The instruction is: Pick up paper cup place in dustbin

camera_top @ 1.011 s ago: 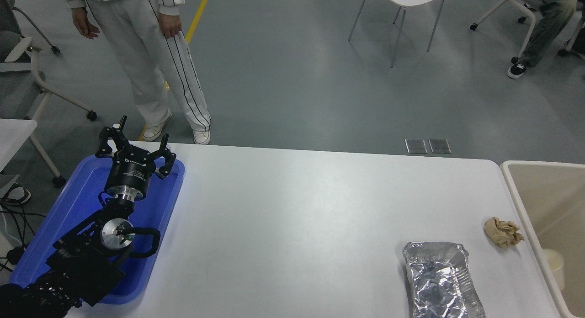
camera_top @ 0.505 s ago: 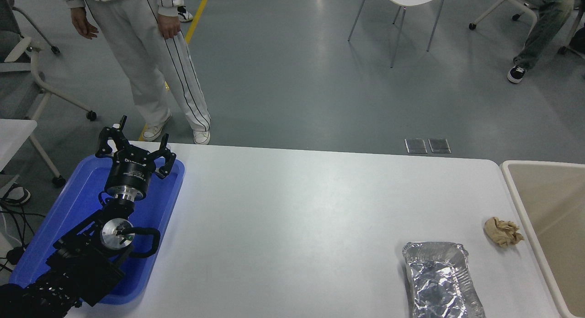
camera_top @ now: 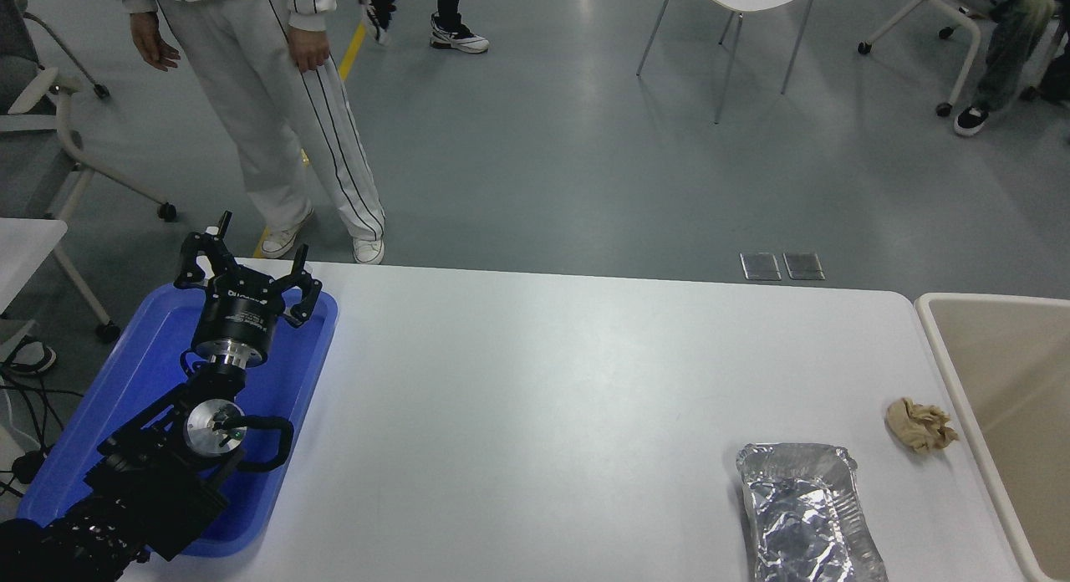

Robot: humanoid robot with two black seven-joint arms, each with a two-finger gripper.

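Observation:
The dustbin [camera_top: 940, 339], beige with a pale cream rim, stands against the table's right edge. The paper cup is not in view now; nothing of it shows on the table or in the visible part of the bin. My left gripper [camera_top: 248, 262] is parked at the lower left above the blue tray, open and empty. My right arm and gripper are out of view.
A blue tray [camera_top: 297, 381] lies at the table's left under my left arm. A foil tray [camera_top: 807, 515] sits at the front right, and a crumpled tan paper wad [camera_top: 919, 424] lies beside the bin. A person [camera_top: 276, 105] stands at the far left side.
The white cup that showed inside the bin at the right edge one second ago is no longer visible. People in the background have shifted. My left arm has not moved.

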